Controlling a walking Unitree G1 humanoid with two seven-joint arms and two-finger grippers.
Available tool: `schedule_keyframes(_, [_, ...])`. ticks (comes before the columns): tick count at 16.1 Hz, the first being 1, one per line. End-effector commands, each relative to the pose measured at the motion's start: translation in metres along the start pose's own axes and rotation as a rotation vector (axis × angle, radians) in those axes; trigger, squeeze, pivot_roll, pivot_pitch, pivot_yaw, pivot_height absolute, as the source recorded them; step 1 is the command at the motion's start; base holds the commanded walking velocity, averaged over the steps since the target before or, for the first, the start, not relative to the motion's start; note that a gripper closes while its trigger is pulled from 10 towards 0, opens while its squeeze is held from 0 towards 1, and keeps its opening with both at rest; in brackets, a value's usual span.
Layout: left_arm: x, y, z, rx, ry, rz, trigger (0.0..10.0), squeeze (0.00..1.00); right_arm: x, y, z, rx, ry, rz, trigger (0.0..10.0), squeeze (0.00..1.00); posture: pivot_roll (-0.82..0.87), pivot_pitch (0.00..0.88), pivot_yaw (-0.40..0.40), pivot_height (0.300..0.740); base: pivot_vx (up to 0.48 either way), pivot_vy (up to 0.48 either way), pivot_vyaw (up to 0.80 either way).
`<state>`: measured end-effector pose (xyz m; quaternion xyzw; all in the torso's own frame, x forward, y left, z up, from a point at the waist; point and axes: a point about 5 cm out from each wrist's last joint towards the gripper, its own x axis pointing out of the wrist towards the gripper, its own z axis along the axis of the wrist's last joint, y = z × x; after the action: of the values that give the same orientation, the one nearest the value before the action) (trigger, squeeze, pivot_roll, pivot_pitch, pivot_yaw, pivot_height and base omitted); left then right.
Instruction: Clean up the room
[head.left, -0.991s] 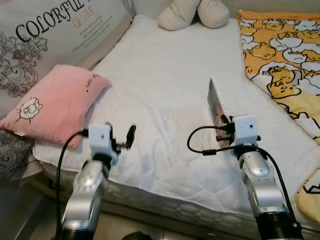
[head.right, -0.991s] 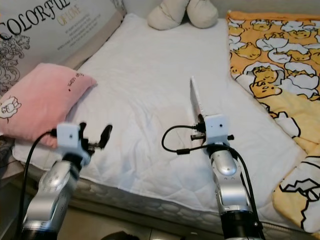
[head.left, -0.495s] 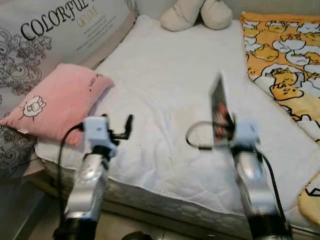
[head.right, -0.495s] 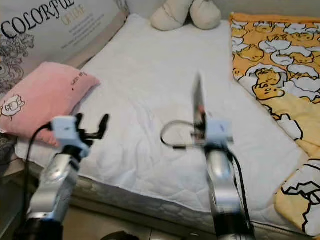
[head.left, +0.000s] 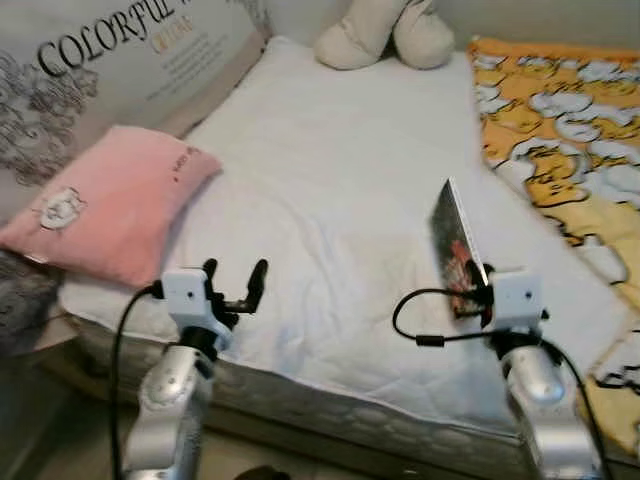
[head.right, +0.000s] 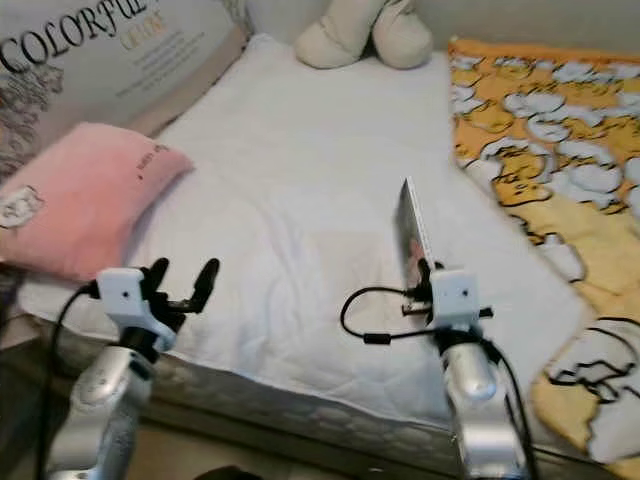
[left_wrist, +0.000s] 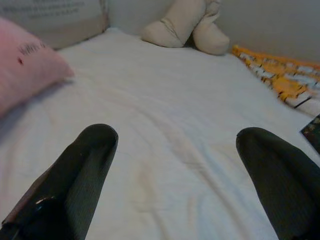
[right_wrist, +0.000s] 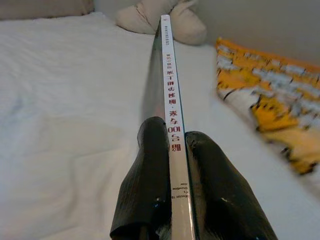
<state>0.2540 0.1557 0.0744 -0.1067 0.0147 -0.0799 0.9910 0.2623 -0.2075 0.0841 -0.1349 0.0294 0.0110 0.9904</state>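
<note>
With my right gripper (right_wrist: 172, 145) clenched on the thin book (head.left: 457, 248) above the bed (head.left: 330, 190) — left gripper (head.left: 233, 283) spread, empty — I next need somewhere to put it.

The bed (head.left: 330, 190) is covered in plain white quilted fabric. Left of it lies a pink pillow (head.left: 115, 200) with a small white cartoon print, and behind that a grey cushion (head.left: 120, 50) with black lettering. A beige plush toy (head.left: 385, 35) sits at the bed's far end. To the right spreads an orange blanket (head.left: 560, 140) patterned with white and yellow cartoon figures. The book (right_wrist: 172, 100) has a white spine with red characters, between black fingers (right_wrist: 150, 175).
</note>
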Motion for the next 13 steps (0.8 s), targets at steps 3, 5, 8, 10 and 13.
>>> schedule_keyframes(3, [0.009,-0.015,-0.001,0.036,-0.006,-0.039,10.0,0.00,0.021,-0.016,0.022,-0.013,-0.069,-0.002,0.0,0.05,-0.19,0.000,-0.012,0.740,0.000,0.000,0.00])
schedule_keyframes(5, [0.011,-0.015,0.002,0.060,-0.015,-0.054,10.0,0.00,0.028,-0.012,0.019,0.029,-0.055,-0.024,0.0,0.05,-0.18,0.000,-0.001,0.740,0.000,0.000,0.00])
schedule_keyframes(8, [0.013,-0.012,0.007,0.099,-0.029,-0.056,10.0,0.00,0.029,-0.002,0.017,0.069,-0.040,-0.016,0.0,0.06,-0.16,0.000,0.005,0.740,0.000,0.320,0.40])
schedule_keyframes(10, [0.017,-0.009,0.012,0.119,-0.035,-0.057,10.0,0.00,0.031,0.002,0.014,0.076,-0.040,-0.013,0.0,0.06,-0.16,0.000,0.025,0.740,0.000,0.480,0.68])
schedule_keyframes(13, [0.020,-0.009,0.016,0.120,-0.047,-0.049,10.0,0.00,0.034,0.004,0.014,0.090,-0.042,-0.027,0.0,0.06,-0.16,0.000,0.048,0.740,0.000,0.480,0.66])
